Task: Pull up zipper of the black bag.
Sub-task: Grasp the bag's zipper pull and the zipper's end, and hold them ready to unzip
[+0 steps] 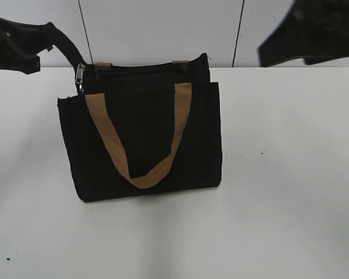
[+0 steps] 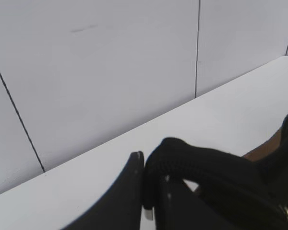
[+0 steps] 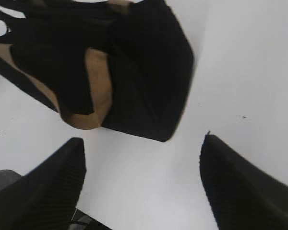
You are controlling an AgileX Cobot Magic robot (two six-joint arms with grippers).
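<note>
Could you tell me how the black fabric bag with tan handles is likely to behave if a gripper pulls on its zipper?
The black fabric bag is probably soft: its tan webbing handle droops against the front. It stands upright on the white table with only my left gripper holding it, so a tug on the small silver zipper pull at its top left corner may tip or drag it. It appears light.
</note>
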